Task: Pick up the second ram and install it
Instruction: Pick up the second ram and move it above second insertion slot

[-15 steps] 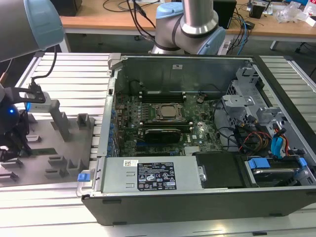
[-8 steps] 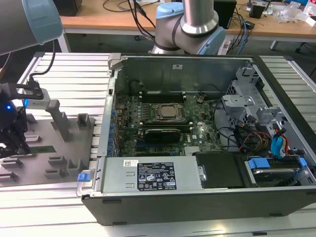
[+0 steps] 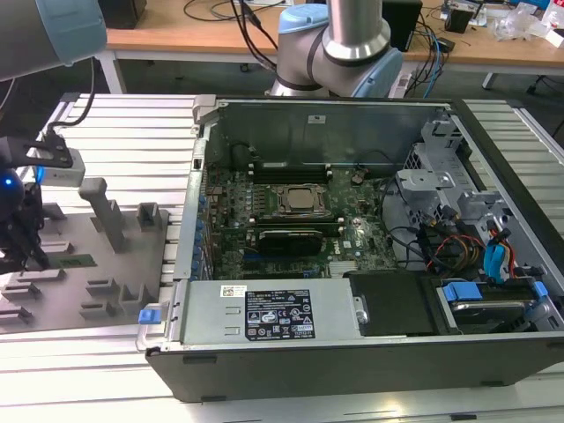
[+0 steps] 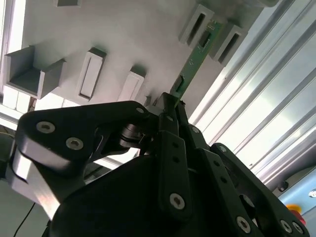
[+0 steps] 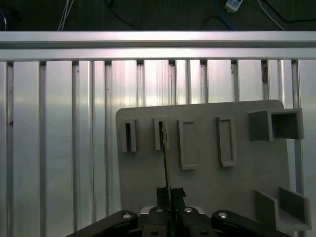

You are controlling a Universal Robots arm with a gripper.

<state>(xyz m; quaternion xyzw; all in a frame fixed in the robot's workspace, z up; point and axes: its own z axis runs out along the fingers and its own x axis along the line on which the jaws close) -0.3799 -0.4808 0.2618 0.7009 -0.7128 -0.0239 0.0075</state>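
In the exterior view, your gripper sits at the far edge on the exterior view's left, low over the grey holder plate. A short strip of green just beside the fingertips is the second ram. It is over the plate and well apart from the open computer case, which stands to the exterior view's right on the slotted aluminium table. The motherboard lies exposed inside the case.

In the second wrist view, you see the gripper pinched tight on the near end of the second ram. The green stick runs away from the fingertips towards two slotted blocks on the holder plate. Its far end lies level with those blocks.

In the first wrist view, the second ram appears edge-on as a thin dark line. The fingers of the gripper are shut against it on both sides. The stick's far end meets the second slot in the row on the holder plate. You cannot tell whether it is seated in that slot or just clear of it. The table runs beyond the plate.
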